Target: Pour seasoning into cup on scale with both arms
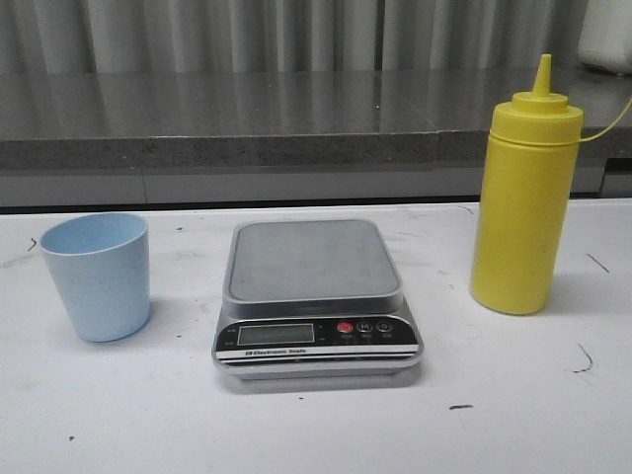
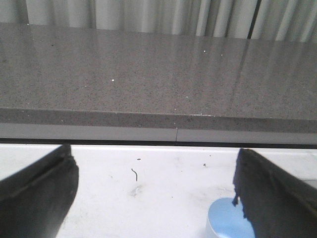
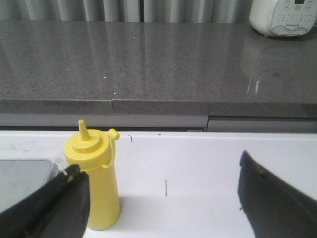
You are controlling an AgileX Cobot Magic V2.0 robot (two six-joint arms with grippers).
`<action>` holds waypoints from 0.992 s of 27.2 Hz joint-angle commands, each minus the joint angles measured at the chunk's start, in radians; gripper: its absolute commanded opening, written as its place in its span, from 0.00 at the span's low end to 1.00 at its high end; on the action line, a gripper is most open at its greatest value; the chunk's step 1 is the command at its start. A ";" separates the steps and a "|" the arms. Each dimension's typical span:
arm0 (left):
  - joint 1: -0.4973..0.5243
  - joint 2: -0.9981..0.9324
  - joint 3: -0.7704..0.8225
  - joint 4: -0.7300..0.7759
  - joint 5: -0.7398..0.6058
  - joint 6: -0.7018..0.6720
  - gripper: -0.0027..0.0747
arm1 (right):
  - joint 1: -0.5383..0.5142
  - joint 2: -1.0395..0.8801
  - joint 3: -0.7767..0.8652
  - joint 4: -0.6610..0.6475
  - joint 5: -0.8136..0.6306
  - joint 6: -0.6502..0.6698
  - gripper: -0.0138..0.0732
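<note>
The yellow seasoning bottle (image 1: 523, 202) stands upright on the white table, right of the scale (image 1: 314, 294). The pale blue cup (image 1: 99, 275) stands on the table left of the scale, whose steel platform is bare. No arm shows in the front view. In the left wrist view my left gripper (image 2: 156, 191) is open and empty, with the cup's rim (image 2: 225, 220) showing by one finger. In the right wrist view my right gripper (image 3: 161, 196) is open and empty, and the bottle (image 3: 96, 183) stands beyond one finger, beside the scale's corner (image 3: 25, 176).
A grey stone counter (image 1: 247, 118) runs along the back of the table, raised above it. A white appliance (image 3: 282, 17) sits on the counter at the far right. Small dark marks dot the white tabletop (image 1: 494, 415).
</note>
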 commanded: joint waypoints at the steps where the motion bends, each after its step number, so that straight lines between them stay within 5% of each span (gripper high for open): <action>1: -0.005 0.073 -0.064 -0.034 -0.069 -0.010 0.80 | -0.006 0.014 -0.036 -0.003 -0.079 -0.004 0.88; 10: -0.221 0.385 -0.230 -0.087 0.028 0.072 0.80 | -0.006 0.014 -0.036 -0.003 -0.079 -0.004 0.88; 18: -0.441 0.696 -0.404 0.012 0.190 0.076 0.80 | -0.006 0.014 -0.036 -0.003 -0.079 -0.004 0.88; 27: -0.498 1.046 -0.576 0.027 0.383 0.073 0.79 | -0.006 0.014 -0.036 -0.003 -0.079 -0.004 0.88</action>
